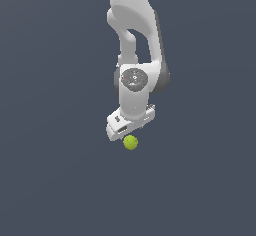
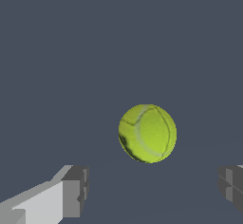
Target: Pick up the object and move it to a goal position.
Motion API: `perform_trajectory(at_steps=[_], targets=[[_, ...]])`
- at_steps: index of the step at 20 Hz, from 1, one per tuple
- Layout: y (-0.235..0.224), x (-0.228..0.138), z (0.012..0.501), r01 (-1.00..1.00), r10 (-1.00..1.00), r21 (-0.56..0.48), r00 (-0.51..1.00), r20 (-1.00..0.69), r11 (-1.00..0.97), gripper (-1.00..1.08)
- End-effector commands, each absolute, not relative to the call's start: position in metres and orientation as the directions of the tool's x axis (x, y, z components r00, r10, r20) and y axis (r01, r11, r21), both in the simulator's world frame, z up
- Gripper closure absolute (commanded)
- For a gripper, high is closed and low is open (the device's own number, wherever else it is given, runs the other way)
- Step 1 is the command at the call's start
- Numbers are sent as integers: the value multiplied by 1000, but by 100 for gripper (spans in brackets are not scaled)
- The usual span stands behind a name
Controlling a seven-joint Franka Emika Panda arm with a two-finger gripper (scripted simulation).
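Observation:
The object is a small yellow-green ball with faint seam lines, lying on the dark grey floor. In the exterior view it shows just under the white hand of my gripper, which points down over it. In the wrist view the ball lies ahead of my gripper, between the lines of the two fingers. One grey fingertip and the other stand wide apart. Neither touches the ball. The gripper is open and empty.
A plain dark grey floor fills both views. The white arm rises above the gripper to the top edge of the exterior view. No goal marker shows.

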State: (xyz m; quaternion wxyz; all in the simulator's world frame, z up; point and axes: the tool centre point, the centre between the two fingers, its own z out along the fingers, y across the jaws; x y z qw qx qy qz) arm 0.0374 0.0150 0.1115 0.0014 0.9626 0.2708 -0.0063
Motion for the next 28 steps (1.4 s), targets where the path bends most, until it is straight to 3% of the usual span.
perform_trajectory(at_steps=[1, 17, 28], targets=[[14, 42, 105, 564, 564, 0, 826, -9, -826, -92], [12, 51, 88, 641, 641, 0, 768, -1, -768, -92], [12, 50, 42, 645, 645, 0, 764, 0, -764, -92]])
